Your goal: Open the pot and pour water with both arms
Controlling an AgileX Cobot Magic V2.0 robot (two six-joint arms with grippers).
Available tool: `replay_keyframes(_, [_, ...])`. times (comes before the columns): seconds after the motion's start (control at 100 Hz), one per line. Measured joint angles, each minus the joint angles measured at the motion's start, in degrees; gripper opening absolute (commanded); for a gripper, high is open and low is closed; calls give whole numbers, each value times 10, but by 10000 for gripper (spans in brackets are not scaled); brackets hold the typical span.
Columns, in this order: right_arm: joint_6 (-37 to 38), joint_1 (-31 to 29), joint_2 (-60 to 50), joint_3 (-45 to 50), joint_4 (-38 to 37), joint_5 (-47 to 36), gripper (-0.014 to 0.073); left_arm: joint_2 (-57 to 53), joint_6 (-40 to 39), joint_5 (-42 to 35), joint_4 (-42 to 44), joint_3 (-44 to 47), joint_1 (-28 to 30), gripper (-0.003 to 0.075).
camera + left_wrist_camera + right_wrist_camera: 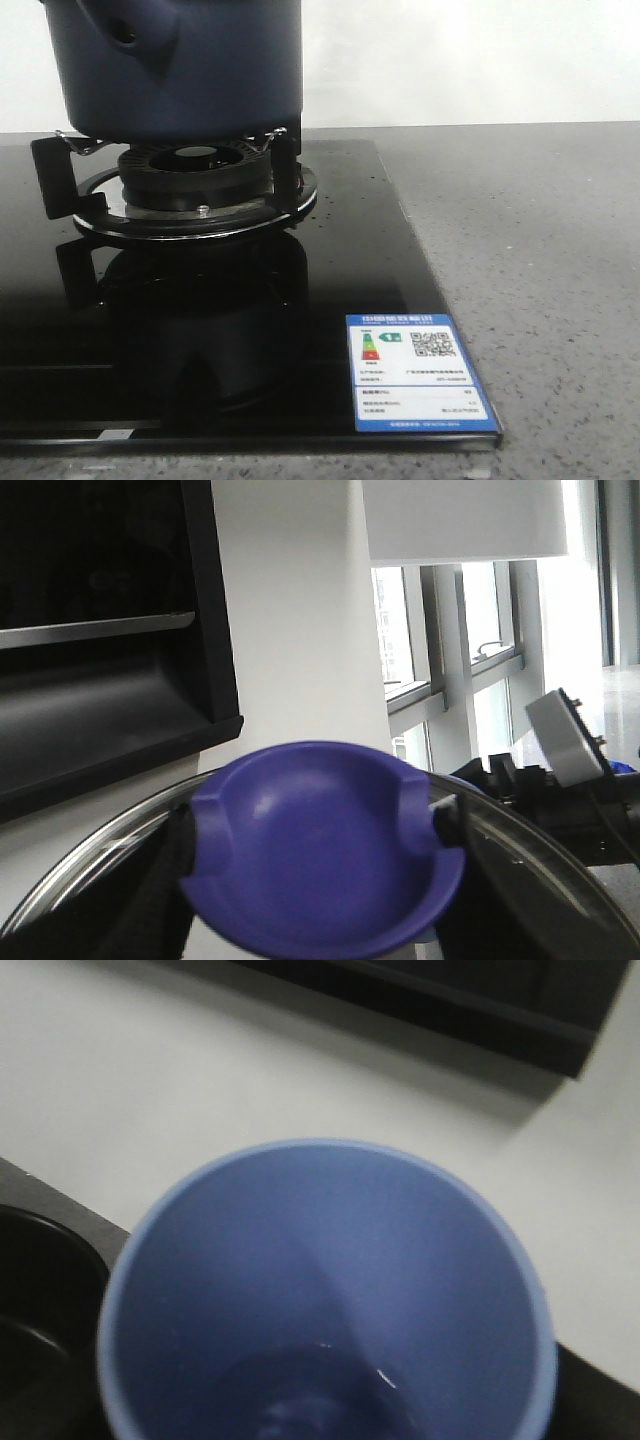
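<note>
A: What is the left gripper doing?

B: It is carrying the glass lid with its purple dished knob [325,845] up in the air. Dark fingers [160,890] are flanking the knob, apparently clamping it, though I cannot tell for certain.

A: And the right gripper?

B: It is out of sight behind the light blue cup [330,1290], which is showing a little water at its bottom. It is probably holding the cup, but I cannot tell.

A: Where is the pot?

B: The large round navy-blue matte pot [170,65] is sitting on the black ringed burner [195,185], toward the bench's far left corner. With the lid lifted clear, the pot is likely lying open for pouring.
</note>
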Motion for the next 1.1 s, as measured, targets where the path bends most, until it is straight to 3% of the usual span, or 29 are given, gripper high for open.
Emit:
replay_keyframes(0.18, [0,51,76,-107,-69,73,225,-24,-15,-20,-1,0,0,250])
replay_keyframes(0.35, [0,87,134,-156,-153,92,225,-37,-20,-35,-2,0,0,250])
replay_keyframes(1.1, [-1,115,216,-168,-496,31,225,-38,-23,-40,-2,0,0,250])
